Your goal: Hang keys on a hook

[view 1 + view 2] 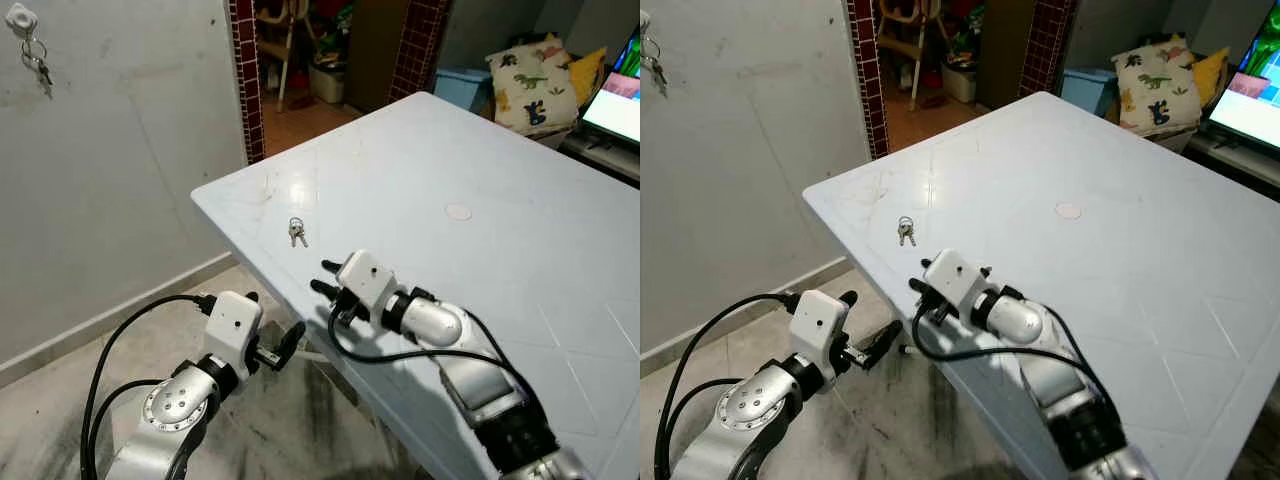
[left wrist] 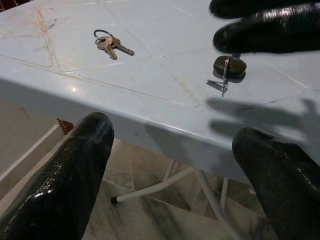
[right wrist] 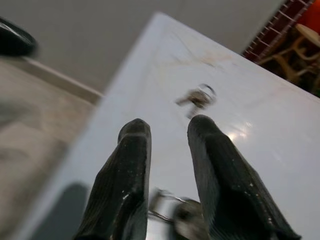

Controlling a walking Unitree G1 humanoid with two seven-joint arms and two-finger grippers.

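A small ring of keys (image 1: pixel 297 232) lies on the pale blue table (image 1: pixel 480 170) near its front left corner; it also shows in the left wrist view as keys (image 2: pixel 111 45). My right gripper (image 1: pixel 322 277) hovers low over the table just short of them, open by a narrow gap with nothing between its fingers (image 3: pixel 220 170). A dark fob with a key (image 2: pixel 229 66) lies on the table under it. My left gripper (image 1: pixel 272 322) hangs open just off the table edge. High on the wall, a white hook (image 1: pixel 22 20) holds another key set (image 1: pixel 40 70).
The grey wall (image 1: pixel 130 150) stands left of the table, with bare floor (image 1: pixel 60 370) between them. A doorway (image 1: pixel 310 60) opens behind the table. A dinosaur cushion (image 1: pixel 530 85) and a lit screen (image 1: pixel 615 100) sit at the far right. White table legs (image 2: pixel 165 182) run beneath the edge.
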